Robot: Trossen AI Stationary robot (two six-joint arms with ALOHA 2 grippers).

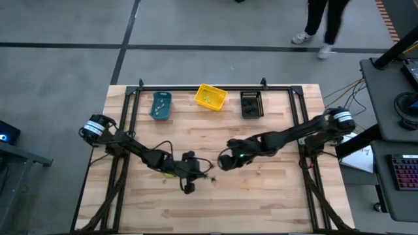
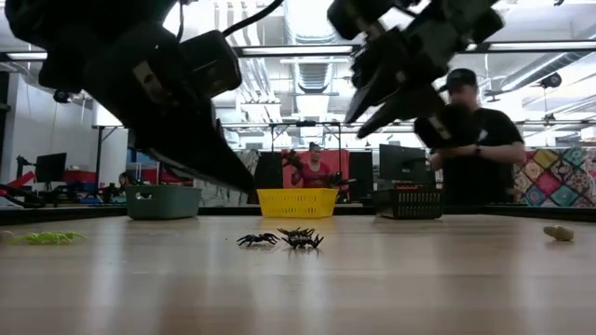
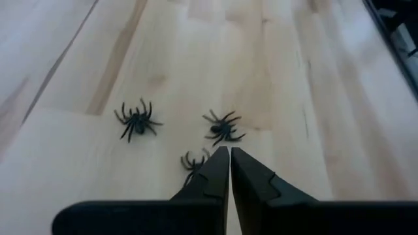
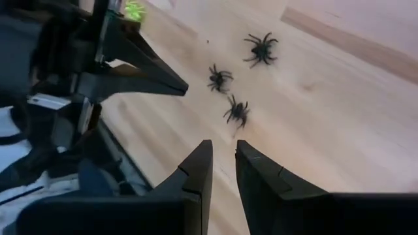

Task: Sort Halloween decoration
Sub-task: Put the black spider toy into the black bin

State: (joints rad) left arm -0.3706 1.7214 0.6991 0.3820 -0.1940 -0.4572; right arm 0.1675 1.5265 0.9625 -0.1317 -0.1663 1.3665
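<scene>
Three black spider decorations (image 3: pixel 136 119) (image 3: pixel 224 128) (image 3: pixel 191 161) lie close together on the wooden table (image 1: pixel 274 196), at mid-table (image 1: pixel 211 176) and in the low view (image 2: pixel 300 239). My left gripper (image 3: pixel 228 151) is shut and hovers just above and beside them, its tip (image 2: pixel 247 186) clear of the table; one finger hides part of the nearest spider. My right gripper (image 4: pixel 224 150) hangs higher (image 2: pixel 357 126), on the spiders' right, narrowly open with nothing between its fingers. A yellow-green decoration (image 2: pixel 47 238) lies under the left arm (image 1: pixel 168 175).
Teal bin (image 1: pixel 160 106), yellow bin (image 1: pixel 210 97) and black bin (image 1: pixel 251 104) stand in a row along the far edge. A small pale piece (image 2: pixel 559 233) lies on the table's right part. A person (image 2: pixel 470 140) stands behind the table. Bare wood lies toward the near edge.
</scene>
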